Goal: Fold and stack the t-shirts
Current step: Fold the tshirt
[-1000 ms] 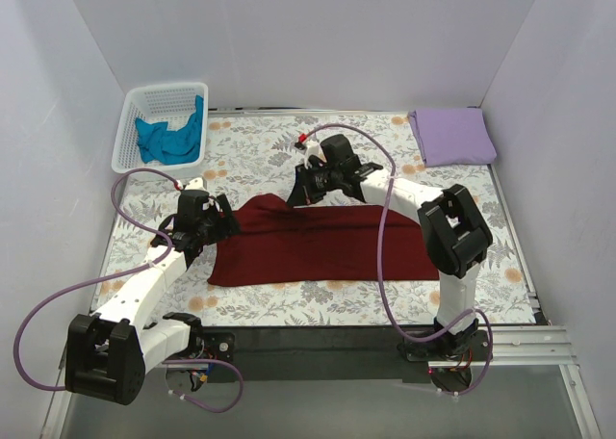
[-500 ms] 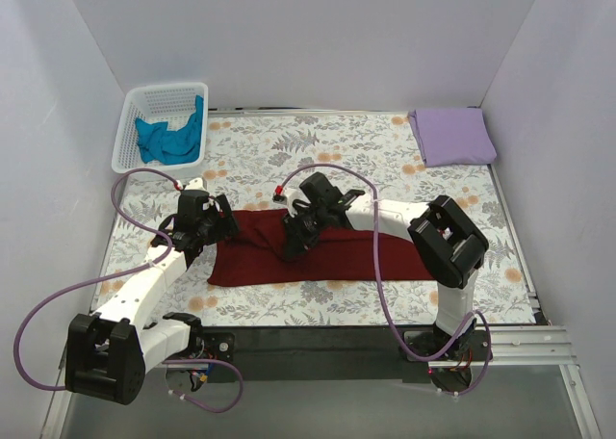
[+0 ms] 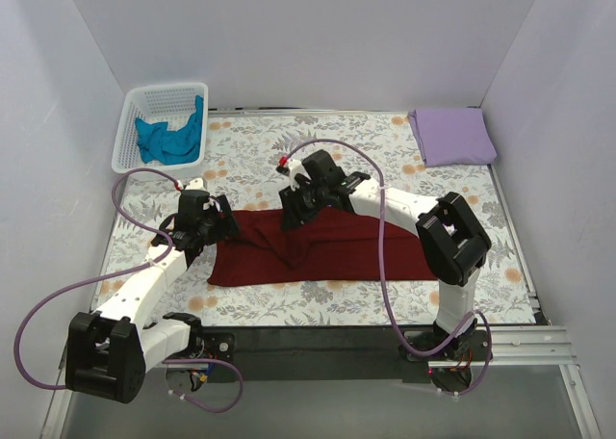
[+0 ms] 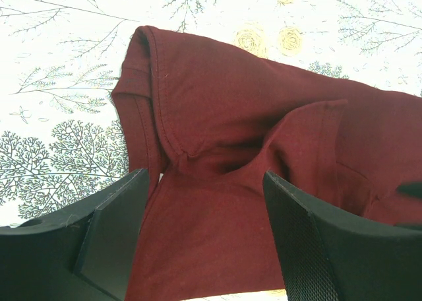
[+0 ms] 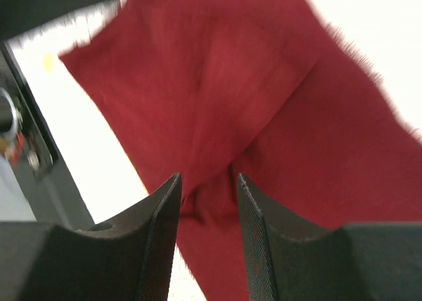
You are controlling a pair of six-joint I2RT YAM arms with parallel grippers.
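You are folding the maroon t-shirt [image 3: 337, 251] with left gripper [image 4: 204, 182] and right gripper [image 5: 208, 179] both apart, so grasp its edge next

Bright, even light; right-wrist blur.

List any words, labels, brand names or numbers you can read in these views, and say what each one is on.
None: no readable text shows in any of the three views.
The maroon shirt, lavender shirt and teal shirt are plain, with no print or tag in sight.
The white basket is unmarked.
The floral cloth has only a leaf and flower pattern.
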